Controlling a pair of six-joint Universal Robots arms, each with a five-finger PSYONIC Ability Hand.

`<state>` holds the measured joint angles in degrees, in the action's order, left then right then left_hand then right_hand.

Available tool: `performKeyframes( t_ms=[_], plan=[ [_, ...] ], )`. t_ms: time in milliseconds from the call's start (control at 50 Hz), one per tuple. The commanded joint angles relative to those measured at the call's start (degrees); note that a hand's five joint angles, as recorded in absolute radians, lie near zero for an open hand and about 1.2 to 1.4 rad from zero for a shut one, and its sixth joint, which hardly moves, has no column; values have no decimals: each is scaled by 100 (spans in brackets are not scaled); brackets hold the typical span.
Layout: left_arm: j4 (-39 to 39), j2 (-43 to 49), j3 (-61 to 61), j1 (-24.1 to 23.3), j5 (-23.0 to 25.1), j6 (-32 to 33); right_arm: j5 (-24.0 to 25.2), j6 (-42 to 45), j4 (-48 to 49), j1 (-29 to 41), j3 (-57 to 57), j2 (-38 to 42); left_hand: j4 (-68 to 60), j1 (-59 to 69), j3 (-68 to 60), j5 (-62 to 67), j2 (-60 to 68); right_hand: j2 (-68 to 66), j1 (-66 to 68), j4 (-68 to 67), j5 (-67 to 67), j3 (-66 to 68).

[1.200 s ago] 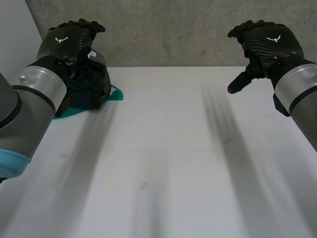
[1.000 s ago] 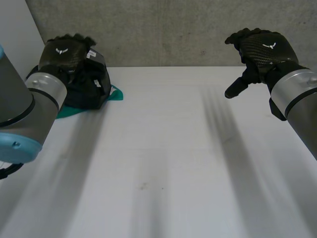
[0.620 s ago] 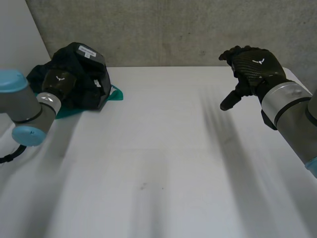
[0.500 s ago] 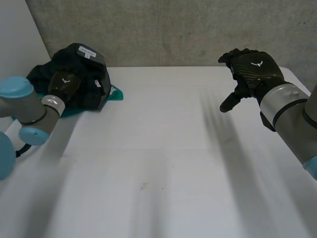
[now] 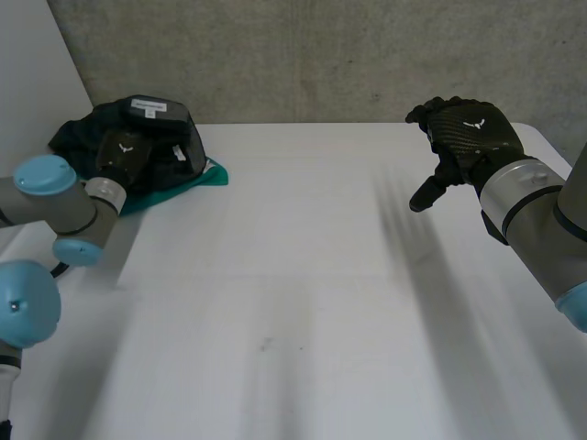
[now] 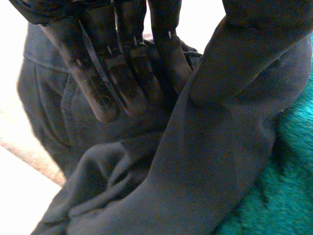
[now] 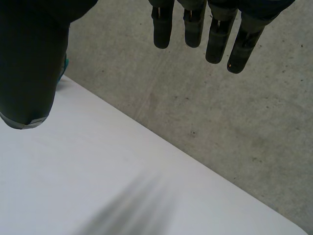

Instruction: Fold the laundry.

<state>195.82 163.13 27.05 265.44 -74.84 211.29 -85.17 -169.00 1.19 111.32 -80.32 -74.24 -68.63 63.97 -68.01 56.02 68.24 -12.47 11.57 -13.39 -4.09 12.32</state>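
Dark garment [image 5: 172, 137], bunched in a heap at the far corner of the white table [image 5: 303, 275], against the concrete wall [image 5: 321, 55]. White label [image 5: 147, 106] on top of the heap. Teal cloth [image 5: 209, 172] pokes out from under its near edge.

Left hand [image 5: 122, 151] lies on the heap's near side. Head view gives only its back. The left wrist view shows more: fingers [image 6: 117, 73] bent in toward the thumb, closed on the dark folds [image 6: 195, 161] between them, with teal cloth [image 6: 288, 161] just beside.

Right hand [image 5: 468, 137] is well apart from the heap, raised over the table's far side. Its wrist view shows fingers [image 7: 195, 24] hanging straight, thumb [image 7: 29, 63] spread away, holding nothing.
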Motion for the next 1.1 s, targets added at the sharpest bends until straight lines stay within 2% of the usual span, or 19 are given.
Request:
performKeyframes(
  t_ms=[20, 100, 180, 260, 340, 400, 420, 460, 500, 560, 580, 640, 660, 740, 800, 860, 1000, 1100],
  plan=[
    [430, -1694, 2126, -238, -285, -131, 0, -2, -13, -23, 7, -3, -1137, 1603, -1199, 1398, 1176, 247, -157, 339, 409, -232],
    [624, -2872, 3392, -782, -285, -508, 0, -2, -22, -23, 25, -20, -1137, 1603, -1199, 1398, 1176, 247, -157, 339, 409, -232],
    [598, -3927, 4298, -1266, -285, -1281, -9, -2, -31, -32, 51, -20, -1137, 1603, -1199, 1398, 1176, 247, -157, 339, 409, -232],
    [370, -4989, 5132, -1871, -93, -2457, -18, -2, -39, -41, 60, -29, -1137, 1603, -1199, 1398, 1176, 247, -157, 339, 409, -232],
    [36, -5448, 5739, -2434, 310, -3336, -26, -2, -39, -49, 69, -64, -1137, 1603, -1199, 1398, 1176, 247, -157, 339, 409, -232],
    [-88, -5467, 6012, -2742, 619, -3751, -26, 7, -39, -67, 78, -73, -1137, 1603, -1199, 1398, 1176, 247, -157, 339, 409, -232],
    [-88, -5450, 6161, -2943, 855, -3901, -26, 7, -39, -93, 78, -82, -307, 772, -368, 567, 346, 247, -157, 339, 409, -232],
    [-79, -5449, 6224, -3086, 997, -3928, -18, 33, -39, -128, 78, -82, 2362, -1896, 2300, -2101, -2323, 247, -157, 339, 409, -232],
    [-9, -5458, 6233, -3174, 1007, -3754, -18, 112, -48, -155, 69, -82, 5504, -5039, 5443, -5244, -5465, 247, -157, 339, 409, -232],
    [105, -5336, 6067, -2912, 700, -3411, -26, 192, -48, -155, 43, -108, 5706, -5241, 5645, -5446, -5667, 247, -157, 339, 409, -232],
    [158, -5239, 5936, -2649, 368, -3088, -26, 200, -40, -155, 43, -117, 5790, -5325, 5728, -5530, -5751, 247, -157, 339, 409, -232],
    [176, -5090, 5698, -2253, -134, -2542, -18, 209, -40, -146, 25, -126, 5841, -5376, 5780, -5581, -5802, 247, -157, 339, 409, -232],
    [193, -4993, 5514, -2008, -397, -2166, -18, 209, -48, -146, 25, -126, 5841, -5376, 5780, -5581, -5802, 247, -157, 339, 409, -232],
    [202, -4503, 4952, -1401, -628, -1347, -18, 218, -48, -146, 25, -135, 5791, -5326, 5730, -5531, -5752, 247, -157, 339, 409, -232],
    [202, -3835, 4390, -952, -558, -828, -18, 218, -39, -120, 16, -126, 5740, -5275, 5679, -5480, -5701, 247, -157, 339, 409, -232],
    [211, -3387, 3933, -775, -410, -573, -18, 218, -48, -85, -1, -126, 5723, -5258, 5662, -5463, -5684, 247, -157, 339, 409, -232],
    [360, -2147, 2641, -529, 319, 297, -18, 227, -39, -58, -19, -65, 5673, -5208, 5612, -5413, -5634, 247, -157, 339, 409, -232],
    [492, -1531, 1858, -502, 681, 659, -26, 227, -39, -58, -28, -29, 5639, -5174, 5578, -5379, -5600, 247, -157, 339, 409, -232]
  ],
)
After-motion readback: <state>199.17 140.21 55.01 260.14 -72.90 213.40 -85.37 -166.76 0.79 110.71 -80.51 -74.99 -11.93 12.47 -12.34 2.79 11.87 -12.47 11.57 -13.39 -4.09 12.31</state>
